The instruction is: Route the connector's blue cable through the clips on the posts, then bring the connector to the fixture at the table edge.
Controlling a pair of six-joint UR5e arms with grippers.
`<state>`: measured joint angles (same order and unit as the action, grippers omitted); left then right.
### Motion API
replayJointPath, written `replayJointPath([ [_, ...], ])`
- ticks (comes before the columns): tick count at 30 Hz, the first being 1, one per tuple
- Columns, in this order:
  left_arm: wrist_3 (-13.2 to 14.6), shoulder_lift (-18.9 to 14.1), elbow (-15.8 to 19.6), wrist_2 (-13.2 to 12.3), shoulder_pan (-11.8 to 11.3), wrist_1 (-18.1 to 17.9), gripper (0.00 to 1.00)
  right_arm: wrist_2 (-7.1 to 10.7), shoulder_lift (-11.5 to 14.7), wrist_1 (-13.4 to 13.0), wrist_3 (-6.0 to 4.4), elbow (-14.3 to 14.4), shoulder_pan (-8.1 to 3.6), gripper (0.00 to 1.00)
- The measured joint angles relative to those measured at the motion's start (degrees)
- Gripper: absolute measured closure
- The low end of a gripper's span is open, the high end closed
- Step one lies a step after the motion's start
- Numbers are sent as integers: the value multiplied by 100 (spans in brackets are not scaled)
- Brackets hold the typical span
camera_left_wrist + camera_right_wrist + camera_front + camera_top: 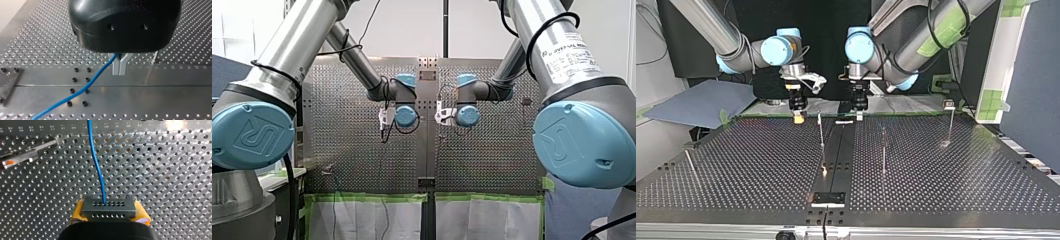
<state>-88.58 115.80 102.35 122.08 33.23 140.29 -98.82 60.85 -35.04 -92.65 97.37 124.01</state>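
In the right wrist view, my right gripper [109, 214] is shut on the dark connector [108, 207], which sits between its yellow pads [77, 213]. The blue cable [96, 165] leaves the connector and runs ahead over the perforated plate. In the left wrist view, my left gripper [119, 73] has its metal fingers shut on the blue cable [82, 90], which trails away across the centre strip. In the top view, both grippers hang side by side at the table's far edge: my right gripper [798, 119] and my left gripper [859, 116]. Thin clip posts [821, 131] [883, 147] [950, 125] stand nearer the camera. The black fixture [828, 198] sits at the near edge.
A thin rod [690, 165] leans at the top view's left. A blue-grey sheet [696, 102] lies beyond the table's left corner, and a white panel [1003, 55] stands at the right. A post with an orange tip [25, 157] lies beside the cable in the right wrist view.
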Motion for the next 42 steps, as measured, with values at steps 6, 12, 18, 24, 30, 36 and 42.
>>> replayJointPath([
  [6,-15,2,50,-97,16,-67,100,0,-6,-15,5,85,-17,100],
  [12,-17,134,14,-206,40,-86,100,-6,-28,-68,6,186,-50,100],
  [18,-59,469,-16,-240,93,-277,100,-7,-39,-181,2,309,-105,100],
  [24,-69,669,-19,-221,133,-330,100,-5,-51,-226,20,365,-177,100],
  [30,-57,690,-17,-209,188,-338,100,24,-231,-260,37,391,-200,100],
  [36,-48,691,-18,-213,223,-357,100,85,-452,-315,56,397,-211,100],
  [42,-48,699,-20,-215,234,-380,100,177,-695,-485,69,396,-224,100],
])
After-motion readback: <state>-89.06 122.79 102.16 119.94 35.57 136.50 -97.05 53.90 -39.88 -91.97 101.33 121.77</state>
